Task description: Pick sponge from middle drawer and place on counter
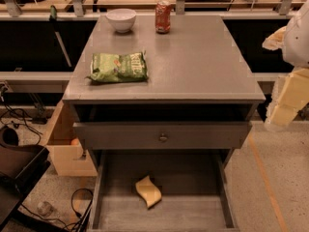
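Camera view is looking down on a grey cabinet with one drawer open.

- Item one: the counter [193,57] is carrying three things. A green chip bag [118,67] is lying flat near the front left. A white bowl [121,19] is standing at the back. A red can [163,17] is standing upright near the bowl, to its right.
- Item two: an upper drawer front [120,137] with a small round knob is sitting slightly out below the counter's edge.
- Item three: the middle drawer [193,216] is standing pulled well out toward the camera, with its streaky pale floor board showing.
- Item four: the sponge [148,191] is lying curled on that floor board, a little left of centre and apart from the side walls.
- Item five: the gripper [285,108] is hanging at the right edge of the view. It is beside the counter's front right corner, off the cabinet and well apart from the sponge. It is partly cut off by the edge of the view, and it is wide open.
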`<state>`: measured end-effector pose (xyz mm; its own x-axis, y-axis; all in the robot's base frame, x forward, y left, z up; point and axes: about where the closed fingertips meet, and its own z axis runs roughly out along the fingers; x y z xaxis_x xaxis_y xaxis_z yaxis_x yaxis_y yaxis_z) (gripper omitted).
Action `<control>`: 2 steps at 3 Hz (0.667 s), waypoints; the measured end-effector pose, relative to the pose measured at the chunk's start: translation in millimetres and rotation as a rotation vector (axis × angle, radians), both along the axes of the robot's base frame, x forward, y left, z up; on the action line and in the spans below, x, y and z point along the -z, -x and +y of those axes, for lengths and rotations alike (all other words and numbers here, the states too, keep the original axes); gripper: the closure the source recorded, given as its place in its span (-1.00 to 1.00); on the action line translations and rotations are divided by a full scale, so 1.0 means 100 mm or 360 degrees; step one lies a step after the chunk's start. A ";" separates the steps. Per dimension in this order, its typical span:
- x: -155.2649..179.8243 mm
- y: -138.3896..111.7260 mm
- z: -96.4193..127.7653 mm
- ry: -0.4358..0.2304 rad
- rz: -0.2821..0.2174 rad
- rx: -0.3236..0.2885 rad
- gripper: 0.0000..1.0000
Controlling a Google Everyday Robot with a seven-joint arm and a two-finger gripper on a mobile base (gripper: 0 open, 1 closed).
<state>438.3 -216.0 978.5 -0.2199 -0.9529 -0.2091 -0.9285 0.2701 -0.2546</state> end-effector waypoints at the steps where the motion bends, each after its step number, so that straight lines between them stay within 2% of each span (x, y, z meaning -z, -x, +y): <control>1: 0.00 0.00 0.00 0.0000 0.0000 0.0000 -1.00; 2: 0.08 -0.06 0.04 -0.0067 0.0005 0.0103 -1.00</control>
